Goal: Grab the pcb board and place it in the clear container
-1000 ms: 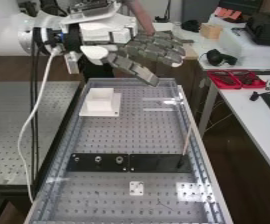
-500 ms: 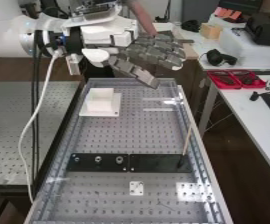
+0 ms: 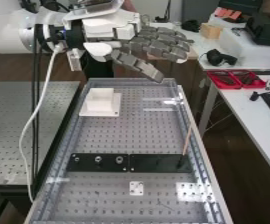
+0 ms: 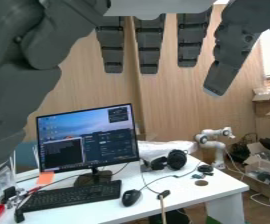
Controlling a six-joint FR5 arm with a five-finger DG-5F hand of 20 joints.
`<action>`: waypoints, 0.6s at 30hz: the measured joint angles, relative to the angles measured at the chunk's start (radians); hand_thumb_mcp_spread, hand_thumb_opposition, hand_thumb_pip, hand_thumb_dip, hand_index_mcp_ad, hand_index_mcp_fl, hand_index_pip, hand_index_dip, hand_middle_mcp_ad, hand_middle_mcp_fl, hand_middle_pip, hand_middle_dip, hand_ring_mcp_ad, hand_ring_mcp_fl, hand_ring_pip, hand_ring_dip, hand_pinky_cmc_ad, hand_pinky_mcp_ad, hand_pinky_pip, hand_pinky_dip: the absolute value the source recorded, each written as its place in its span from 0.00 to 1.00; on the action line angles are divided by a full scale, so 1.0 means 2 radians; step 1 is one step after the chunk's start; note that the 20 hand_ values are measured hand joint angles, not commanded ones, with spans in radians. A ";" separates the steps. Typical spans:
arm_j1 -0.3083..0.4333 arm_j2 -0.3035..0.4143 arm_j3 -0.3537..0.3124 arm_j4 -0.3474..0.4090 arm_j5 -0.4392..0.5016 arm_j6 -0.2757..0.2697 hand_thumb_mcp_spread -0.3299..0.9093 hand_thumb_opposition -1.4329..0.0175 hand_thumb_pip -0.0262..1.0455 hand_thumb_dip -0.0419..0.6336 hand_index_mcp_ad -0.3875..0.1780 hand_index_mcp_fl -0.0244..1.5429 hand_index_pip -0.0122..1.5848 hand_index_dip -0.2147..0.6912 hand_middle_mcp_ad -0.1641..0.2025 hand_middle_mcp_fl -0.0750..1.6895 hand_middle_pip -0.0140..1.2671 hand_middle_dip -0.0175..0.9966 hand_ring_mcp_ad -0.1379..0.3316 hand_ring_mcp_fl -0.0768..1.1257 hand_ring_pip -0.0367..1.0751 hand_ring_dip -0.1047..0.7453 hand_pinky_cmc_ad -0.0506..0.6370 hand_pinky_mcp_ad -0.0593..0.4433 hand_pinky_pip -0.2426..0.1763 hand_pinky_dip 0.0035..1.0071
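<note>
In the high view the hand (image 3: 160,44) is held above the far end of the perforated bench (image 3: 142,135), its fingers extended and apart from everything on the bench. The hand (image 4: 149,45) is open in the wrist view too, with straight fingers and nothing between them and the thumb. Clear, see-through pieces (image 3: 160,104) lie near the bench's far right corner; I cannot tell whether they form the container. I cannot make out which thing is the pcb board.
A white block on a base (image 3: 100,101) stands far left. Black plates (image 3: 160,163) cross the bench, with a thin upright stick (image 3: 187,140) at their right end. Nearer are a small white plate (image 3: 136,188) and a clear plate (image 3: 191,192). Red trays (image 3: 236,79) lie on the right-hand table.
The hand has shifted a little to the right and slightly upward in the high view, its fingers still extended. The things on the bench have kept their places.
</note>
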 joint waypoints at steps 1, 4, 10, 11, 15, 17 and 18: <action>-0.001 0.000 0.001 0.000 -0.004 0.000 0.48 0.49 0.24 0.14 0.54 0.13 0.06 0.50 0.70 0.09 0.13 0.18 0.76 0.09 0.14 0.18 0.88 0.89 0.31 0.59; -0.005 -0.002 0.004 0.002 -0.016 0.001 0.48 0.49 0.24 0.14 0.54 0.13 0.06 0.50 0.70 0.09 0.13 0.18 0.76 0.09 0.14 0.18 0.88 0.89 0.31 0.59; -0.005 -0.005 0.005 0.010 -0.026 0.002 0.48 0.49 0.24 0.14 0.54 0.13 0.06 0.50 0.70 0.09 0.13 0.19 0.77 0.09 0.14 0.18 0.88 0.89 0.31 0.59; -0.004 -0.005 0.004 0.010 -0.027 0.002 0.48 0.49 0.24 0.14 0.54 0.13 0.06 0.50 0.69 0.09 0.13 0.19 0.77 0.09 0.14 0.18 0.88 0.89 0.31 0.59; 0.000 -0.003 0.004 0.011 -0.030 -0.001 0.48 0.49 0.24 0.14 0.54 0.13 0.06 0.50 0.69 0.09 0.13 0.18 0.77 0.09 0.14 0.18 0.88 0.89 0.31 0.59; 0.000 -0.002 0.004 0.010 -0.032 -0.002 0.48 0.49 0.24 0.14 0.54 0.13 0.06 0.50 0.69 0.09 0.13 0.18 0.77 0.09 0.14 0.18 0.88 0.89 0.31 0.59; 0.000 -0.001 0.004 0.008 -0.033 -0.004 0.48 0.49 0.24 0.14 0.54 0.13 0.06 0.50 0.69 0.09 0.13 0.18 0.77 0.09 0.14 0.18 0.88 0.89 0.31 0.59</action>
